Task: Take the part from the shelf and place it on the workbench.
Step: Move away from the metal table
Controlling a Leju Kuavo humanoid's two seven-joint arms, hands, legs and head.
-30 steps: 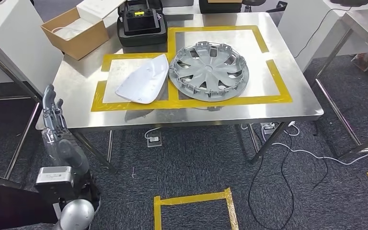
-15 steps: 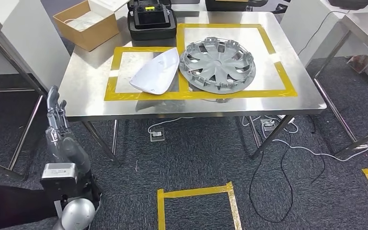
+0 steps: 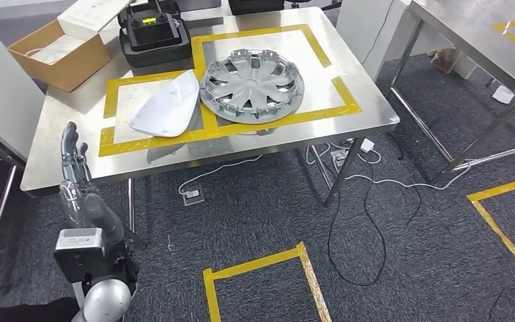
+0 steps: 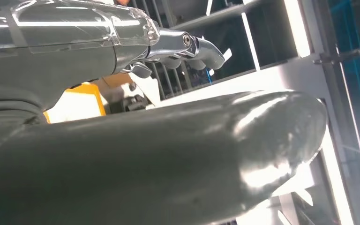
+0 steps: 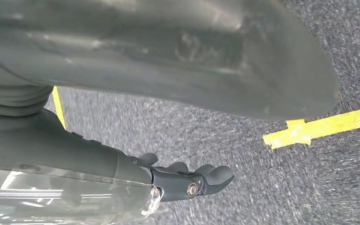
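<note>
On the steel desk, the white part lies in a yellow-taped square, just left of a silver hubcap. The left hand hangs near, fingers straight, empty; the right hand is open, holding nothing.

A stainless-steel worktop marked with yellow tape rectangles carries a round silver plastic wheel cover and, just beside it, a white curved plastic shell part. Behind these sit a black case with a yellow-lit display and an open brown cardboard box. The left robot hand is raised at the worktop's near corner, fingers straight and apart, holding nothing. Grey carpet floor below shows yellow tape lines and loose black and white cables.
</note>
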